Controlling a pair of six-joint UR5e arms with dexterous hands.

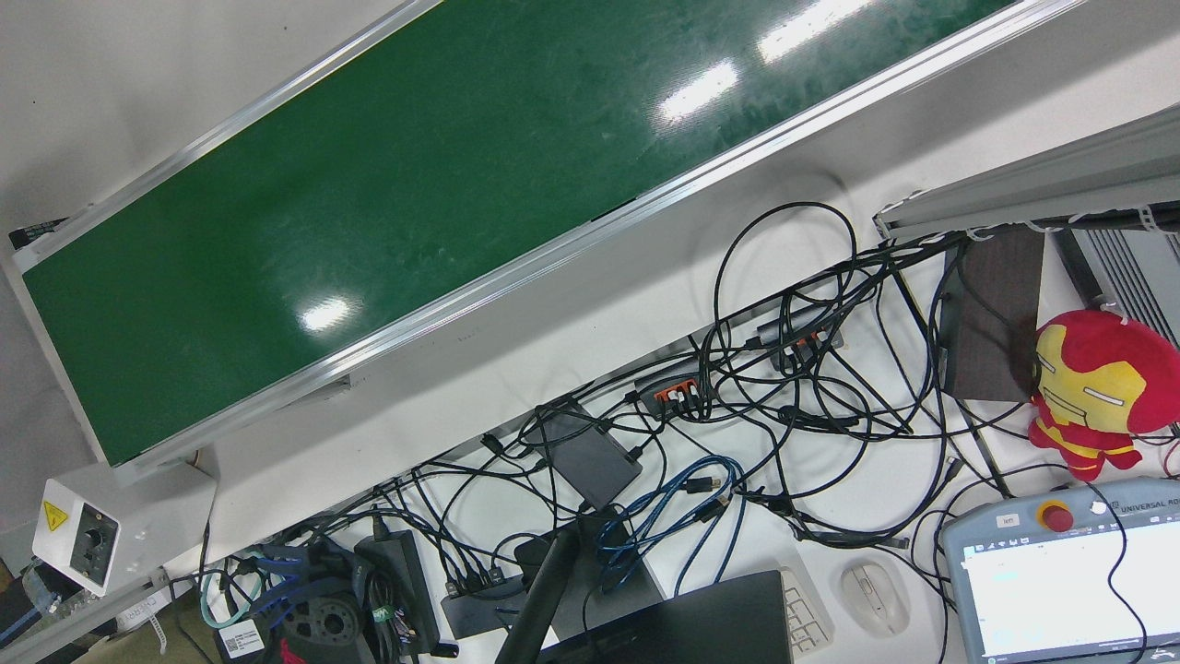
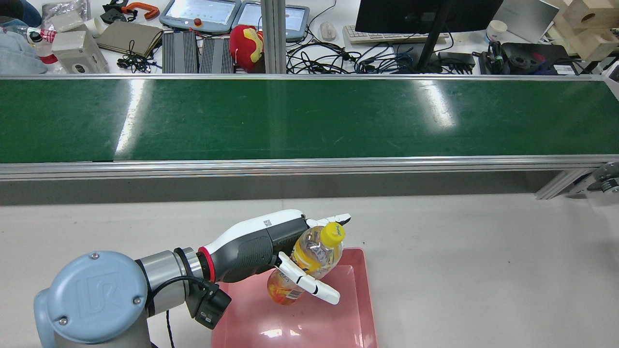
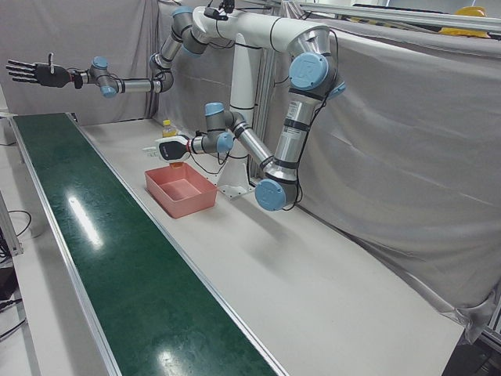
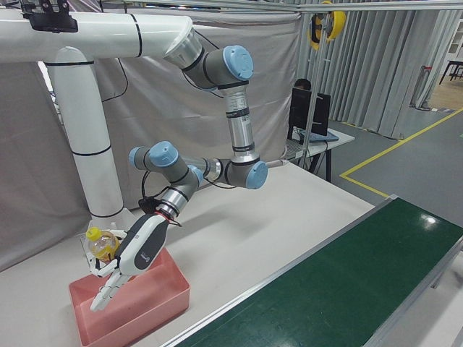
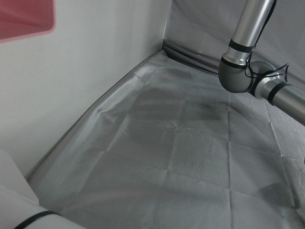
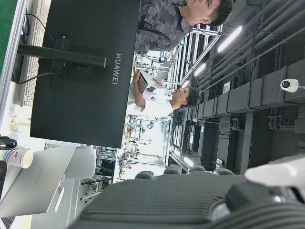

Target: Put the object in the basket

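Note:
My left hand is shut on a clear plastic bottle with a yellow cap, a yellow label and orange liquid. It holds the bottle tilted just above the far end of the pink basket. The same hand, bottle and basket show in the right-front view. In the left-front view the hand is over the basket. My right hand is raised high beyond the belt's far end, fingers spread, holding nothing.
A long green conveyor belt runs across the table beyond the basket. Behind it a desk holds cables, monitors, teach pendants and a red plush toy. Grey curtains hang behind the arms.

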